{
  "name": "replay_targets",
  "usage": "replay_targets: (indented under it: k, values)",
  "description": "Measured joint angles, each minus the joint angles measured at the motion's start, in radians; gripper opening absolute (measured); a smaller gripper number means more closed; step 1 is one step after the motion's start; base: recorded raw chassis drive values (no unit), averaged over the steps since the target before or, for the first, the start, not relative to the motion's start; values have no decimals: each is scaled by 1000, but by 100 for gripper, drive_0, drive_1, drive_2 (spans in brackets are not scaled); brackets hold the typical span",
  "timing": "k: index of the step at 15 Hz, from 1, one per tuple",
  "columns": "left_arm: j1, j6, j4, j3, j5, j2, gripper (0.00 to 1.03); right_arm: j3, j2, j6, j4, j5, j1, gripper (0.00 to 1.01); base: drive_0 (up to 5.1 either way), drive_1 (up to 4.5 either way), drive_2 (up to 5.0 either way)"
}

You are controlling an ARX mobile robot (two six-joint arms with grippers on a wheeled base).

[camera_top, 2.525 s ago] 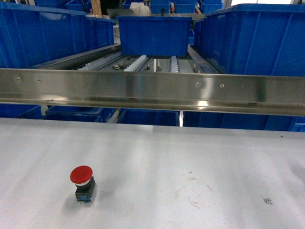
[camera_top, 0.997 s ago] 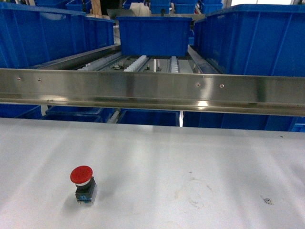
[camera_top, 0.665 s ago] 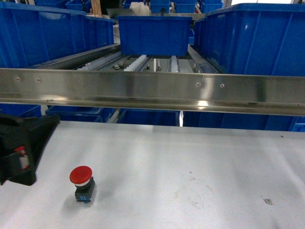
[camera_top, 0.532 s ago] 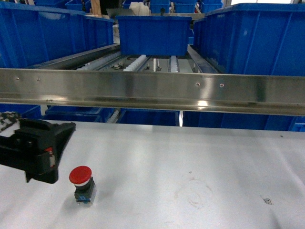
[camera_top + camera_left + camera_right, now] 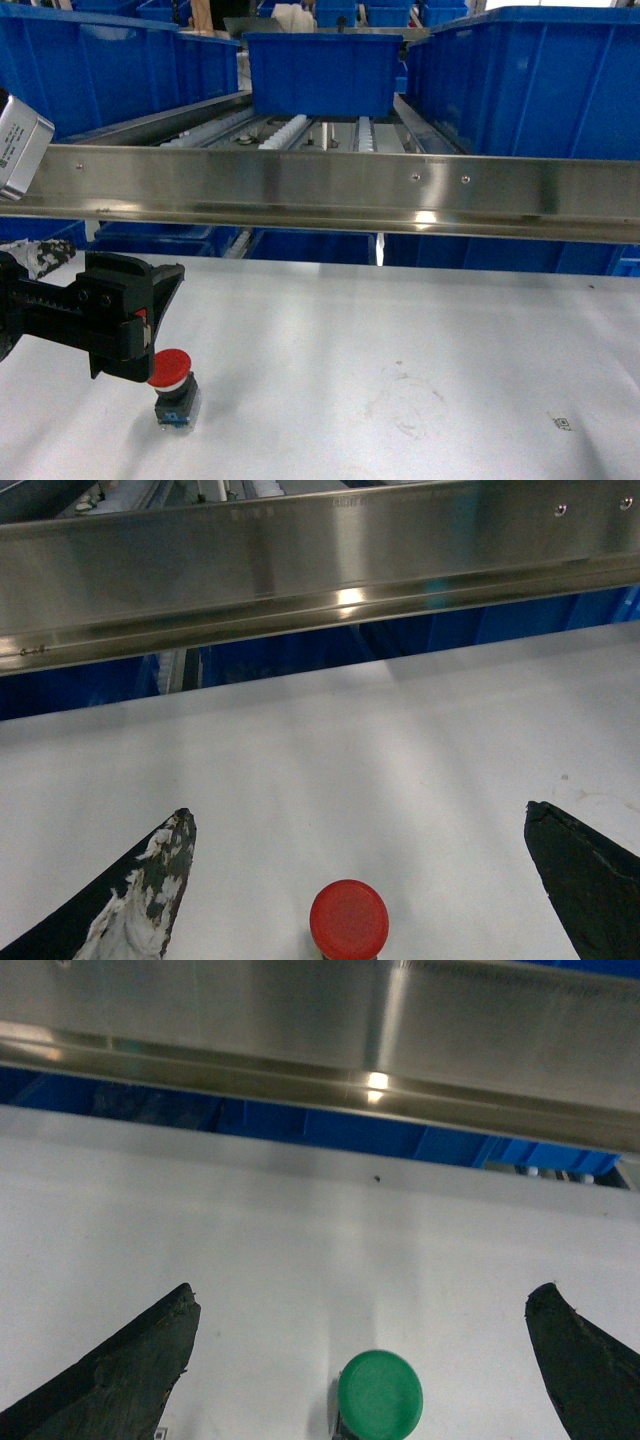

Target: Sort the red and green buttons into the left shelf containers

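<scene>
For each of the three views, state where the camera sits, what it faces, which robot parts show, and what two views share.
Head: high on the robot, facing table and shelf; left gripper shows.
Left wrist: between open fingers, over red button.
Right wrist: between open fingers, over green button.
Head and left wrist share the red button.

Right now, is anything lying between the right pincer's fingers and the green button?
No. In the right wrist view, the green round-capped push-button sits centred between the wide-open right pincer fingers, with only bare white tabletop on either side.
</scene>
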Motion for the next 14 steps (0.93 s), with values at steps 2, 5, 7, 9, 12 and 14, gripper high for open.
replay_targets:
  k: [2,5,7,9,12,14]
  values:
    - [0,0,0,0,0,0,98,10,33,0,27,-2,0,98,0,0,0]
    - [0,0,0,0,0,0,98,71,132,-31,-3,5,34,98,0,0,0]
    - [0,0,0,0,0,0,98,155,198,-70,-35,23,48,98,0,0,0]
    - [0,0,0,0,0,0,98,216,244,-84,-84,50,45,98,0,0,0]
    - [0,0,0,0,0,0,98,309,292,-103,-166,65,19,98,0,0,0]
    - [0,0,0,0,0,0,98,365,350,-114,-230,73,-8,98,0,0,0]
